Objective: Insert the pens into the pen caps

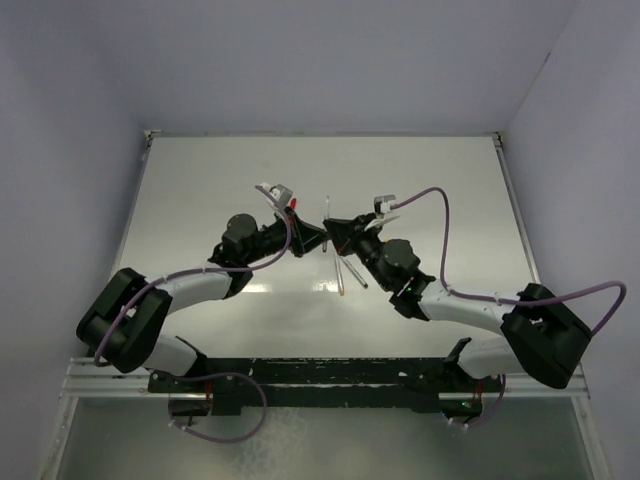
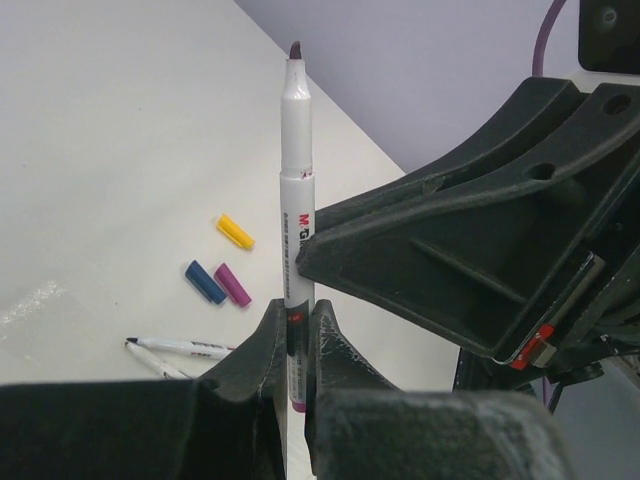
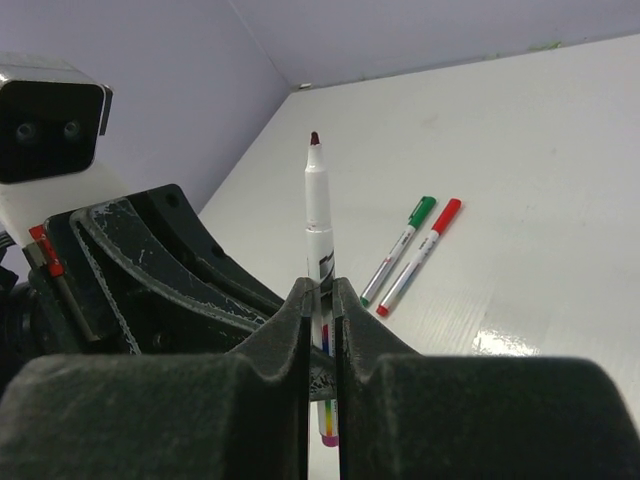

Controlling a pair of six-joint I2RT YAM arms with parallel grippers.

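Lettering "M G" marks the pen [image 2: 297, 200] gripped by both jaws

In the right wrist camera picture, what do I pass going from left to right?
white camera box with a black face → upright white pen with a dark tip → white pen with a green cap, lying flat → white pen with a red cap, lying flat

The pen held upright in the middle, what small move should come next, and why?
Probably open the jaws of the right gripper. Both it and the left gripper look shut on the same uncapped pen, so one must let go before it goes to the purple cap.
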